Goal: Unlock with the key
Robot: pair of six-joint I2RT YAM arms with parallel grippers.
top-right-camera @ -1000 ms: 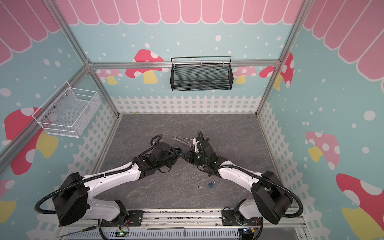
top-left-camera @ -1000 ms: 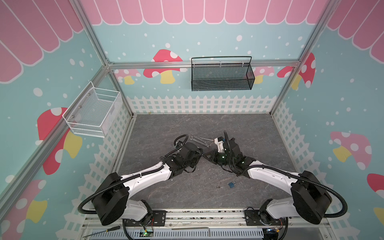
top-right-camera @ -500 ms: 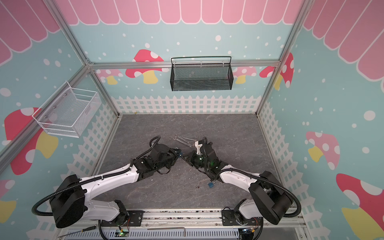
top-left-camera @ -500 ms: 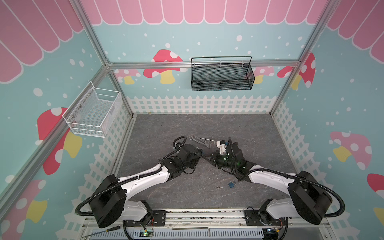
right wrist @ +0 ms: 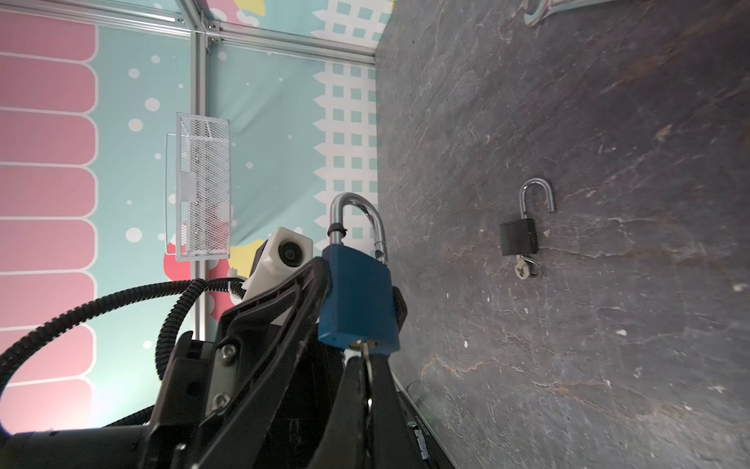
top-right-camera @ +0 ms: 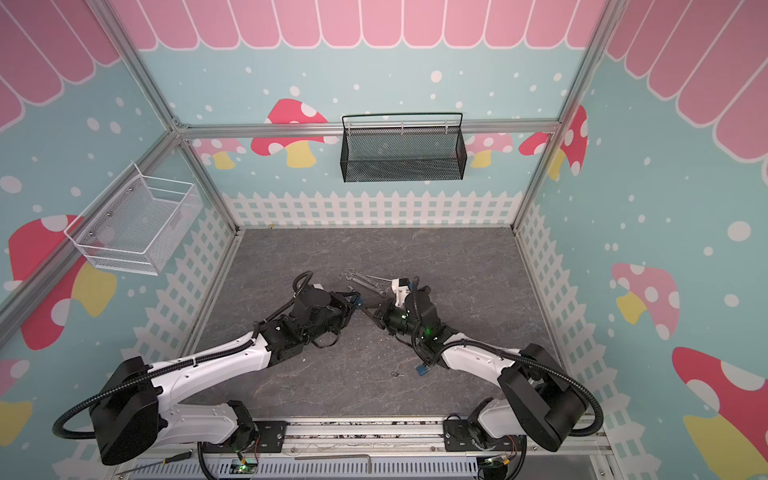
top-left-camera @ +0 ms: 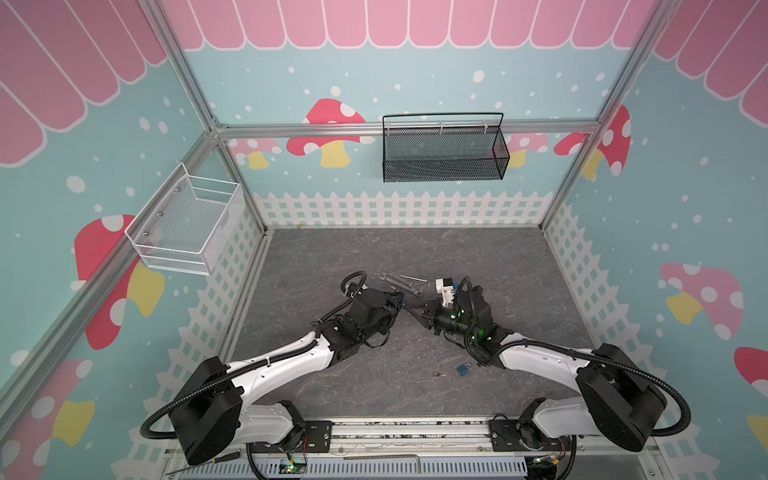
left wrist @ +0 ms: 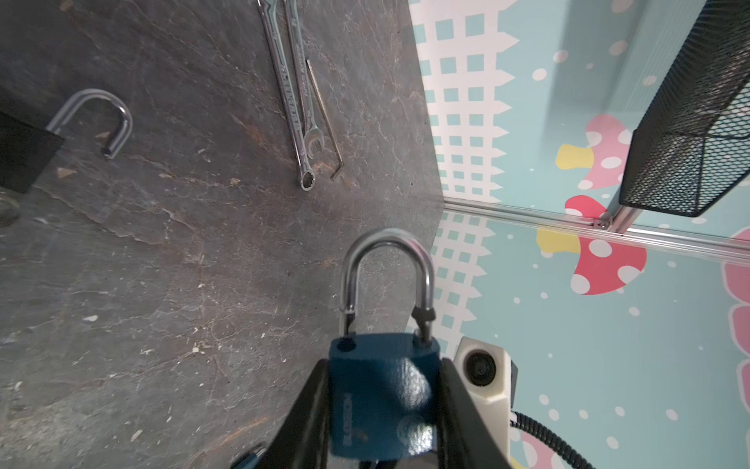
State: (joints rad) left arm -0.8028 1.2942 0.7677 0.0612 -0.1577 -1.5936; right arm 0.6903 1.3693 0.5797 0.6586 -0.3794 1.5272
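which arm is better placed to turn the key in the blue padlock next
Right: the right claw is shut on the small silver key seated in the blue metal padlock, while the left claw just clamps its body.

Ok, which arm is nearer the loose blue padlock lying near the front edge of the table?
Right. In the top views the right arm passes just beside the loose blue padlock, on its right. The left arm lies well away to its left.

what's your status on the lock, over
Left gripper clamped on blue padlock. Right gripper shut on key, seated in keyhole. Shackle looks popped, one leg out. Black padlock and wrenches lie clear.
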